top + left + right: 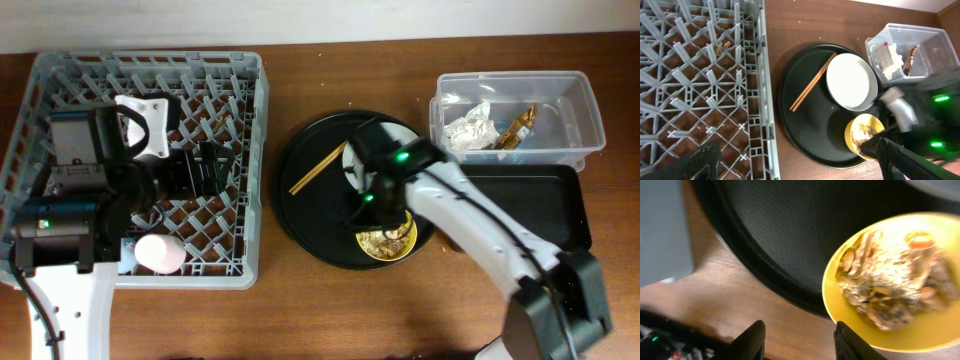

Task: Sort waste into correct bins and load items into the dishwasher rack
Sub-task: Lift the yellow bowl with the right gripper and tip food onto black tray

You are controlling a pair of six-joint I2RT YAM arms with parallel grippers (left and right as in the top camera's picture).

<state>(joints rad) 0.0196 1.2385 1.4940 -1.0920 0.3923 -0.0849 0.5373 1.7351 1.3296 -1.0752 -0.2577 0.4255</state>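
The grey dishwasher rack (60, 80) fills the left and holds a pink cup (160, 253). My left gripper (205, 170) hangs open and empty over its grid floor (700, 75). On the round black tray (300, 215) lie the brown chopsticks (315, 168), the pale plate (850, 80) and the yellow bowl (390, 243) with beige food scraps (890, 280). My right gripper (800, 340) is closing at the bowl's rim, over the tray edge. The clear tub (580, 100) holds the white tissue (468, 130) and the brown-gold wrapper (520, 125). The blue cup is partly in view in the rack, beside the pink cup.
The shallow black rectangular tray (530, 205) lies right of the round tray, partly under my right arm. Bare brown table runs along the front and between rack and round tray. A small scrap (722, 46) lies in the rack.
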